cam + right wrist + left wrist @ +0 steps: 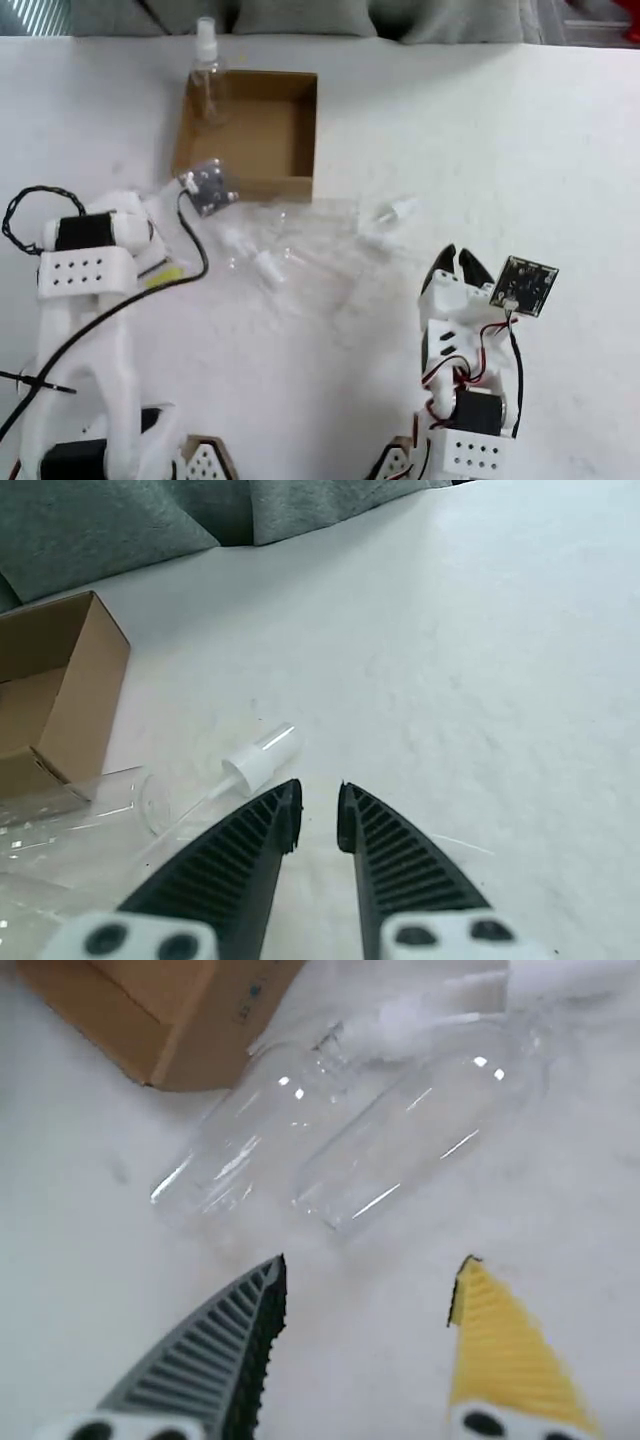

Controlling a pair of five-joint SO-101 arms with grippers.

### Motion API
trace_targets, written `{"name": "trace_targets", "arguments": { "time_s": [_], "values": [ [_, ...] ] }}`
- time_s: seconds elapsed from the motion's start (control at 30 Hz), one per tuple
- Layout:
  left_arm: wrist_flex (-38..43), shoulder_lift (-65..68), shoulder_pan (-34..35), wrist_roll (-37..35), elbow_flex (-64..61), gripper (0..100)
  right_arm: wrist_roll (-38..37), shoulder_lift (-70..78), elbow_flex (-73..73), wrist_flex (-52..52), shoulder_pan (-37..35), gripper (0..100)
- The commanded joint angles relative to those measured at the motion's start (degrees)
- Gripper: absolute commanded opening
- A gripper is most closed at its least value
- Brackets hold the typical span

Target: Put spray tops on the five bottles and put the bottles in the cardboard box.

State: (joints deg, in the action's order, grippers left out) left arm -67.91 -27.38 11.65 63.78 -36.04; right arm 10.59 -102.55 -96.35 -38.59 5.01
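Observation:
A cardboard box (pixel 250 130) stands open at the back left, and one clear bottle with a spray top (pixel 208 75) is upright in its far left corner. Several clear bottles (pixel 300 250) lie on the table in front of the box, with loose white spray tops (pixel 395 212) (pixel 265 265) among them. My left gripper (pixel 365 1270) is open, empty, a short way from two lying bottles (pixel 235 1155) (pixel 420 1130) near the box corner (pixel 150 1020). My right gripper (pixel 318 810) is open by a narrow gap, empty, just short of a spray top (pixel 258 752).
The white table (pixel 520 150) is bare to the right and along the front middle. Grey cushions (pixel 120 520) lie past the table's far edge. A black cable (pixel 195 240) loops from the left arm across the table.

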Motion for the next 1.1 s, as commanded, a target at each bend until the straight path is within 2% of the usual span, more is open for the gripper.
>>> {"name": "trace_targets", "arguments": {
  "time_s": [0.0,0.1,0.23,0.4,0.53,0.73,0.83,0.9,1.07],
  "values": [
    [4.6,-2.2,-3.5,1.8,-2.3,35,-0.8,-0.7,-0.4,-0.2,-0.4,4.9],
    [9.4,-1.7,-5.8,1.8,-5.2,40,-0.8,-0.7,-0.4,-0.2,-0.4,4.9],
    [12.9,-1.7,-9.6,1.9,-7.7,40,-0.8,-0.7,-0.4,-0.2,-0.3,4.9],
    [13.7,-1.6,-14.5,3.3,-8.0,35,-0.8,-0.7,-0.4,-0.2,-0.7,4.9],
    [13.5,-1.6,-16.2,4.0,-7.6,37,-0.8,-0.7,-0.4,-0.2,-0.7,4.9],
    [11.5,-1.6,-14.2,7.0,-9.1,44,-0.8,-0.7,-0.4,-0.2,-0.7,4.9],
    [10.5,-2.1,-11.0,18.4,-10.2,48,-0.8,-0.7,-0.4,-0.2,-0.7,4.9],
    [13.2,-1.7,-9.3,22.2,-10.4,47,-0.8,-0.7,-0.4,-0.2,-0.7,4.9],
    [19.3,-1.6,-8.9,23.5,-10.4,46,-0.8,-0.7,-0.4,-0.2,-0.7,5.0]
  ]
}}
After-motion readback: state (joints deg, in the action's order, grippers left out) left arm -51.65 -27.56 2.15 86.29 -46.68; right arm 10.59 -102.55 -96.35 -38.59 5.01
